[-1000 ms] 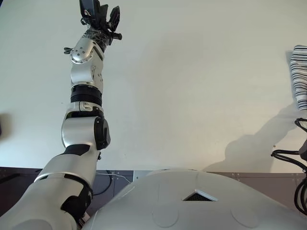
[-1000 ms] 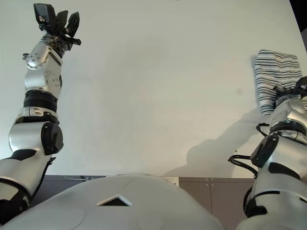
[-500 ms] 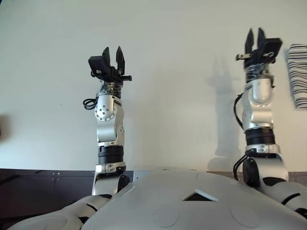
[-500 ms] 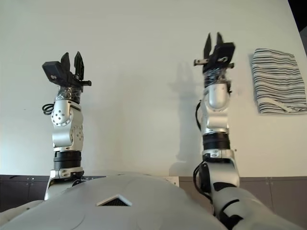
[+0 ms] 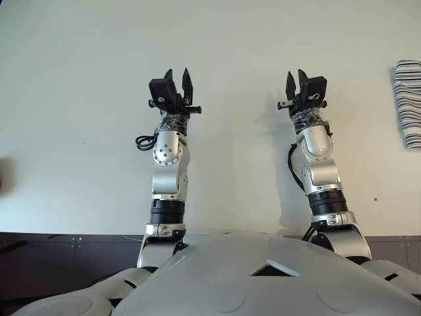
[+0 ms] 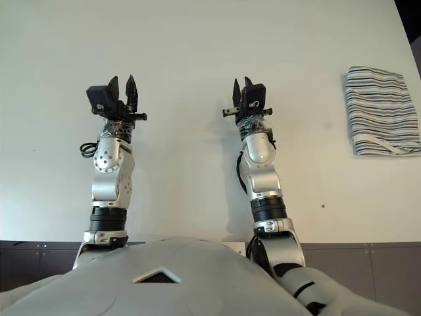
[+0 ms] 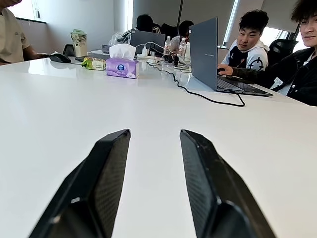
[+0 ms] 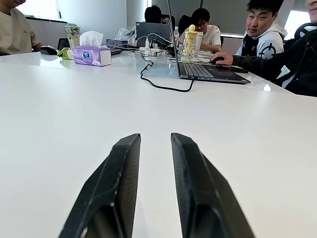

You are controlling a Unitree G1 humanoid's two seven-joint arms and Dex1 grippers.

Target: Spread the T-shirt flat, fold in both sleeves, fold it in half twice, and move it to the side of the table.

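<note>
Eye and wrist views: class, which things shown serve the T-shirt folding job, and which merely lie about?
Job: folded black-and-white striped T-shirt; left gripper; right gripper.
Lying about: purple tissue box; dark open laptop; black cable.

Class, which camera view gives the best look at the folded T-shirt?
The right eye view: the whole striped T-shirt lies folded near the right edge of the table. The left eye view catches just a strip of it at the picture's edge. The wrist views face across the table, toward a laptop.
</note>
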